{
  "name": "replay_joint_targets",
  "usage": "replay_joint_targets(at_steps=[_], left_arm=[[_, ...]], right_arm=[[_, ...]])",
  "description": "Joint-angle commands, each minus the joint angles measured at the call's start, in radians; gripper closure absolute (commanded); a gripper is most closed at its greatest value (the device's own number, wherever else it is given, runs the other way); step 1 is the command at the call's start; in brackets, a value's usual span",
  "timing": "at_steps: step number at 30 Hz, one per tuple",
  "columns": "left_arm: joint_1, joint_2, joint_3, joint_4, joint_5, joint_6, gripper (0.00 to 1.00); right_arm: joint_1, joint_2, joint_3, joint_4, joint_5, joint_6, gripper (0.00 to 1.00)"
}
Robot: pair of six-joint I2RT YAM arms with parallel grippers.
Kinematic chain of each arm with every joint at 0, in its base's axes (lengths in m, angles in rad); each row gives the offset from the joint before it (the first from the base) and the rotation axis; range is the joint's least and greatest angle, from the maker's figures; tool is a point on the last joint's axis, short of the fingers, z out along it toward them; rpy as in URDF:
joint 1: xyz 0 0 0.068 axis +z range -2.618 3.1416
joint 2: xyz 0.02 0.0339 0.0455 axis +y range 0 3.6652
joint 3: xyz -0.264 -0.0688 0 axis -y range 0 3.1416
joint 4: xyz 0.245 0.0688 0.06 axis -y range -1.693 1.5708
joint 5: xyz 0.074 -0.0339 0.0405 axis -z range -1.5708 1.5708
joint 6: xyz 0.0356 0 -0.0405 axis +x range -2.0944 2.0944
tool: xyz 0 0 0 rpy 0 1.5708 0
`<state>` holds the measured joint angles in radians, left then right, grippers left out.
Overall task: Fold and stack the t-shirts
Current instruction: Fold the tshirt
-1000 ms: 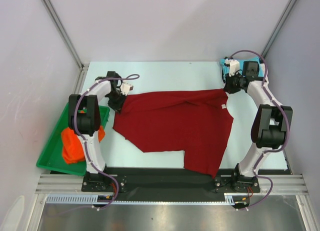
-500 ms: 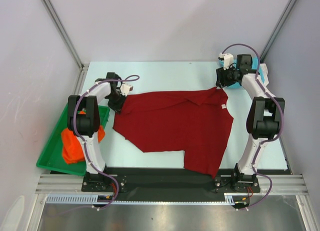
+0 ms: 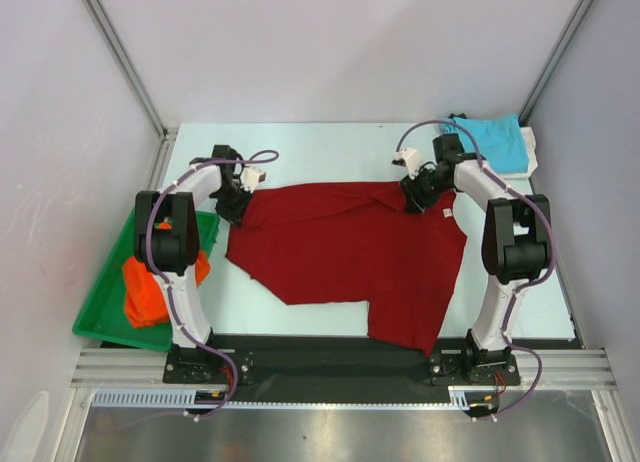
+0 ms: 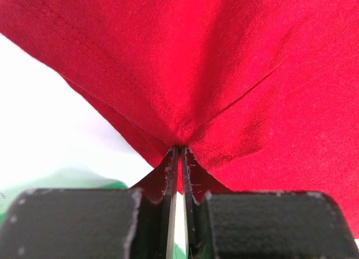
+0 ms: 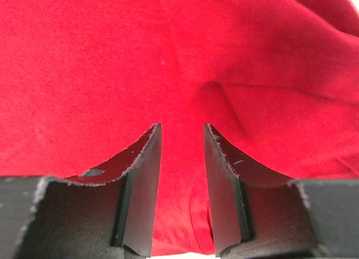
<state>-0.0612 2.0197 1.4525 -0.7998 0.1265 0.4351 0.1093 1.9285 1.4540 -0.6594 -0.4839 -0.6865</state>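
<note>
We see the dark red t-shirt (image 3: 350, 247) lying spread over the middle of the table (image 3: 330, 147), mostly flat. One hem corner points to 7 o'clock, and a lower flap at 5 o'clock reaches the near edge.

The left gripper (image 4: 180, 150) is at the shirt's 10 o'clock corner. Its jaws are pinched tight on a tuck of red cloth, with creases radiating from the pinch.

The right gripper (image 5: 180, 137) sits over the shirt's far edge at about 1 o'clock, near the collar. Its jaws stand apart with a clear gap and nothing is clamped. Red cloth fills the wrist view behind its fingers (image 5: 143, 175).

The turquoise t-shirt (image 3: 492, 142) is in the table's 1 o'clock corner, apart from the red one.

The orange t-shirt (image 3: 145, 290) is bunched in the green tray (image 3: 100, 317) at 8 o'clock, beside the left arm.
</note>
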Motion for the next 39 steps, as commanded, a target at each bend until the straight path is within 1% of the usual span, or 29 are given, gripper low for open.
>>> replay_joint_targets(at_steps=[1, 4, 9, 14, 21, 29, 34, 35, 37, 38, 39], left_arm=[[0.000, -0.059, 0.034, -0.021, 0.034, -0.013, 0.91], [-0.015, -0.068, 0.074, -0.058, 0.111, -0.019, 0.90], [-0.067, -0.107, 0.051, -0.065, 0.163, -0.002, 0.90], [-0.103, -0.096, 0.016, -0.073, 0.162, -0.001, 0.89], [-0.104, -0.055, -0.030, -0.047, 0.096, 0.004, 0.89], [-0.101, -0.021, -0.027, -0.035, 0.081, -0.003, 0.89], [-0.095, -0.019, -0.032, -0.029, 0.068, 0.002, 0.89], [-0.094, -0.019, -0.034, -0.027, 0.067, 0.001, 0.89], [-0.091, -0.019, -0.037, -0.022, 0.068, -0.001, 0.89], [-0.091, -0.021, -0.040, -0.021, 0.067, -0.002, 0.89], [-0.089, -0.024, -0.044, -0.019, 0.067, -0.001, 0.89]], right_arm=[[0.015, 0.049, 0.058, -0.023, -0.001, -0.053, 0.60], [0.024, 0.082, 0.092, -0.020, 0.008, -0.050, 0.59], [0.036, 0.121, 0.140, -0.020, 0.013, -0.044, 0.57], [0.047, 0.147, 0.163, -0.026, -0.001, -0.039, 0.56], [0.061, 0.152, 0.158, -0.042, -0.016, -0.045, 0.55], [0.082, 0.176, 0.163, -0.014, 0.017, -0.041, 0.56], [0.096, 0.191, 0.160, -0.011, 0.039, -0.044, 0.61], [0.098, 0.190, 0.158, -0.008, 0.047, -0.041, 0.69], [0.099, 0.184, 0.154, -0.005, 0.054, -0.035, 0.76], [0.099, 0.169, 0.149, 0.007, 0.068, -0.030, 0.83], [0.099, 0.153, 0.141, 0.020, 0.079, -0.022, 0.86]])
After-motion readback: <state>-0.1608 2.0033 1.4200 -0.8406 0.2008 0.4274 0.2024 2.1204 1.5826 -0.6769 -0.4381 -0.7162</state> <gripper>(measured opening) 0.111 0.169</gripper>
